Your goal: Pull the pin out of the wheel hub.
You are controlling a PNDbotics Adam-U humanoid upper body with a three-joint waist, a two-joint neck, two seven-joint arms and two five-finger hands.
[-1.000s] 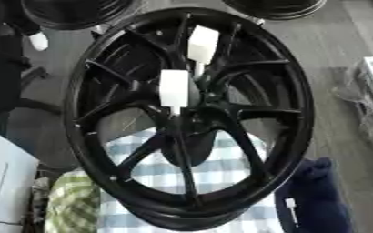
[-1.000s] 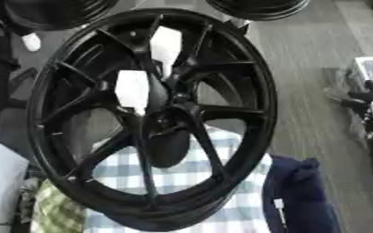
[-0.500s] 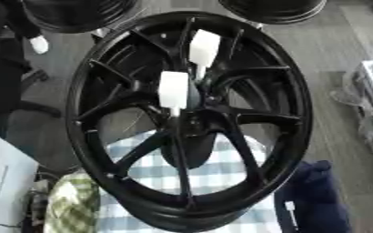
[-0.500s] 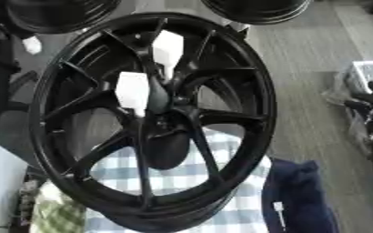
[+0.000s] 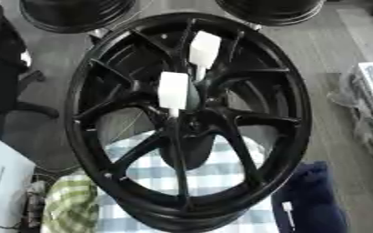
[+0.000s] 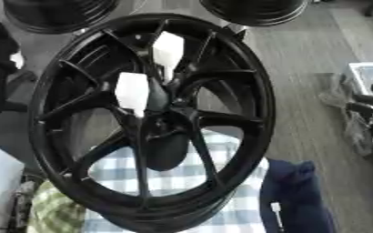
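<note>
- The floor point(image 5: 345, 54) is grey and fills the background around everything else.
- A black wheel point(image 5: 297, 113) with thin spokes takes up most of both views. It stands tilted, its face turned up toward the camera, its lower rim over the cloth.
- A blue-and-white checked cloth point(image 5: 214, 170) lies under the lower part of the wheel and shows through the gaps between the spokes.
- A dark blue bundle of fabric point(image 5: 309, 195) lies just beside the wheel's lower right rim.
- Two more black wheels point(image 5: 74, 13) lie on the floor at the far edge, beyond the big one.
- A green checked cloth point(image 5: 70, 205) sits at the lower left, near the wheel's rim.
- The hub point(image 5: 191, 123) sits at the centre, where the spokes meet.
- Two white blocks stand out from the middle of the wheel: the lower white block point(image 5: 173, 88) just above the hub on a thin stem, the upper white block point(image 5: 204, 49) further up, also on a stem. These look like the pins, both in place on the wheel.
- Only the right robot hand shows, at the right edge of one view, and the state of their fingers cannot be told.
</note>
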